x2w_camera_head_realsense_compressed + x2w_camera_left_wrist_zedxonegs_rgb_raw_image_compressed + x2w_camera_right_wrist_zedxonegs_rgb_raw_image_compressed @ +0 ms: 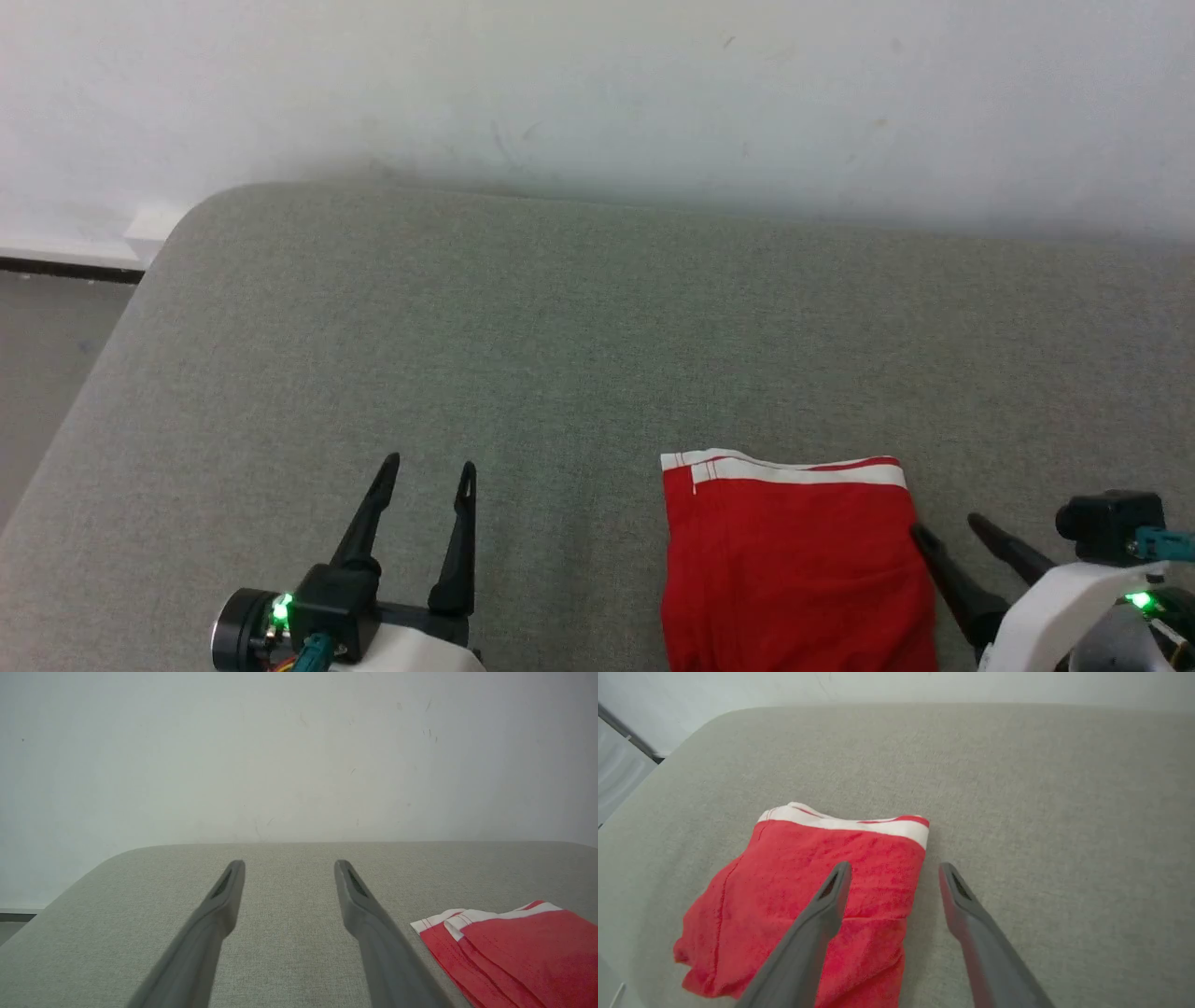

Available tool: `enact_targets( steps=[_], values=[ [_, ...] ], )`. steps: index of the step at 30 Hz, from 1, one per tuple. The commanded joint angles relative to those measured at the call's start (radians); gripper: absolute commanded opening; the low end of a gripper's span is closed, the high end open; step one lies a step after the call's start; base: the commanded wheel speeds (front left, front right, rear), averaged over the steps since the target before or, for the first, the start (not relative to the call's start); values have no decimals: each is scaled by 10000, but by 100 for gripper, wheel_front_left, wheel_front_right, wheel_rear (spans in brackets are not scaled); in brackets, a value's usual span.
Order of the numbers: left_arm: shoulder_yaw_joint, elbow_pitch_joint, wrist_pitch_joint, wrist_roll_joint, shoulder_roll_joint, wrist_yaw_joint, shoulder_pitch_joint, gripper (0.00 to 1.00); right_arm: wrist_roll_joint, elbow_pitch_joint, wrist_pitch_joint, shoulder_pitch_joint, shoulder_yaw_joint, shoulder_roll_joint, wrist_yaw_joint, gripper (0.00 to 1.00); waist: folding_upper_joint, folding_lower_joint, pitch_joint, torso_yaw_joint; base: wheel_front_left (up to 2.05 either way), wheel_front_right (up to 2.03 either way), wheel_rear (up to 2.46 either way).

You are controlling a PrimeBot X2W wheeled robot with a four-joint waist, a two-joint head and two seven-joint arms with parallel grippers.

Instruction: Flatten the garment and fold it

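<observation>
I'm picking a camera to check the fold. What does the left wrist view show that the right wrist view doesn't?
Left wrist view: the left hand, open above bare grey fabric surface, with the garment's stacked white-trimmed edges side-on. Right wrist view: the right hand, open, one finger in front of the garment's red top face. Shared: garment, surface, white wall.

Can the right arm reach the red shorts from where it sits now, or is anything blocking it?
Probably yes. The right gripper is open right beside the shorts, one finger over their right edge, the other over bare grey cushion. Nothing lies between them.
</observation>
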State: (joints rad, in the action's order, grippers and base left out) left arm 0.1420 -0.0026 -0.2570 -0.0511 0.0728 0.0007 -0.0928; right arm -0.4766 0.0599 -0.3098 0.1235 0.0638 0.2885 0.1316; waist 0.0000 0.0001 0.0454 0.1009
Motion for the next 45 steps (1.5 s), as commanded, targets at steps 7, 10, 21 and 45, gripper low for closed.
enact_targets(
  steps=[7, 10, 21, 45],
  values=[
    [128, 103, -47, 106, -72, -110, 488, 100, -1676, -1189, -2137, -771, 332, 175, -9, 100, 0, -1, 673, 699, 0, 0, 0],
    [160, 124, -47, 135, -90, -103, 591, 100, -1872, -1877, -2705, -1010, 376, 47, -9, 100, 0, -1, 807, 935, 0, 0, 0],
    [135, 180, -47, 212, -107, -123, 614, 100, -1482, -2955, -2745, -1443, 1691, -7, -9, 0, 0, -1, 758, 1073, 0, 0, 0],
    [1783, -82, -47, 804, -158, -361, 2547, 100, 613, -2266, -971, -5507, 5409, 6737, -9, 0, 0, -1, 3273, -2654, 0, 0, 0]
  ],
)
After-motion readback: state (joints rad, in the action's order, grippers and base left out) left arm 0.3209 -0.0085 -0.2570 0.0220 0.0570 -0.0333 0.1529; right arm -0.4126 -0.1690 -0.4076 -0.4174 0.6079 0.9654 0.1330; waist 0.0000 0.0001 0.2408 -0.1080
